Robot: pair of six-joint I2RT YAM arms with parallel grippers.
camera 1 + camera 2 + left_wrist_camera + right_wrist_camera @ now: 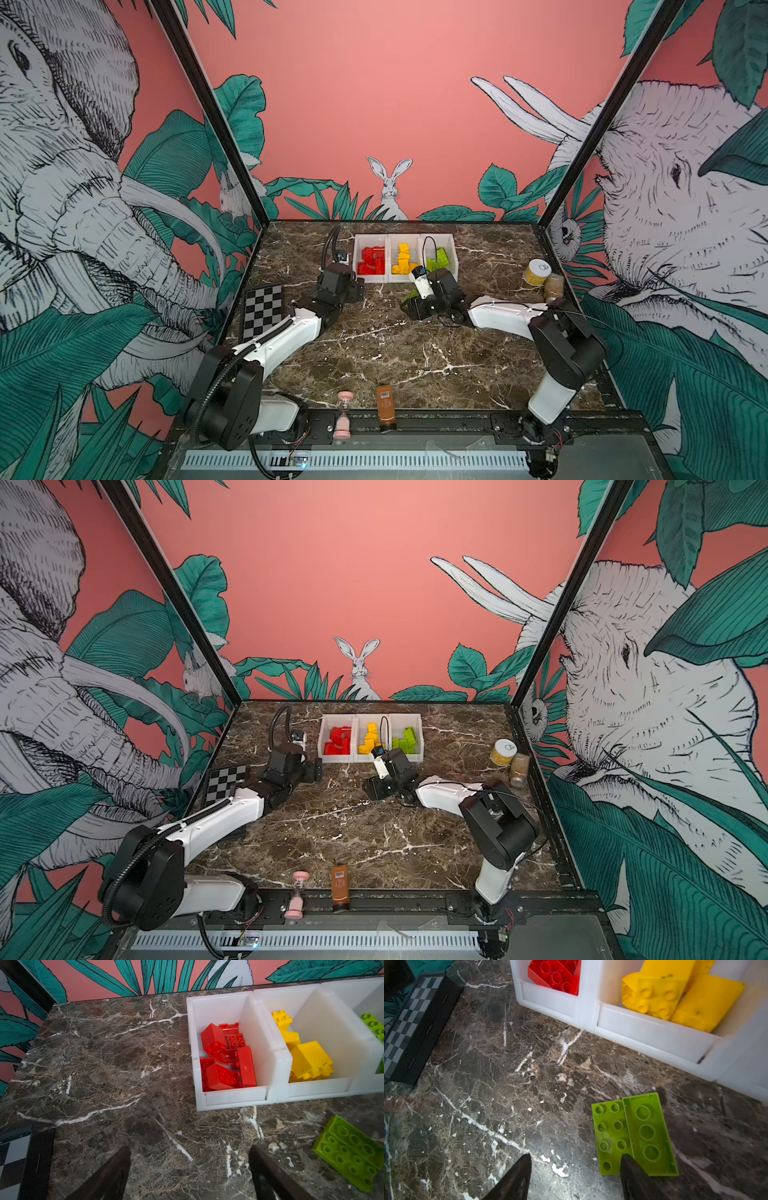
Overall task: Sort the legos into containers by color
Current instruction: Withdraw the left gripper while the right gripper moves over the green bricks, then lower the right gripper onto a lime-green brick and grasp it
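Three joined white containers (371, 278) stand at the back of the table, holding red legos (372, 261), yellow legos (403, 259) and lime green legos (438, 259) from left to right. Two flat lime green legos lie side by side on the marble in front of them, one studs up, one hollow side up. My right gripper (575, 1155) is open just beside them; one fingertip (626, 1160) overlaps their near edge and bare marble lies between the jaws. My left gripper (189, 1147) is open over bare marble, short of the red bin (234, 1099).
A checkered board (262, 309) lies by the left wall. A yellow-filled jar (537, 272) and a brownish jar (554, 287) stand at the right edge. A pink hourglass (344, 415) and a brown bottle (385, 409) sit at the front edge.
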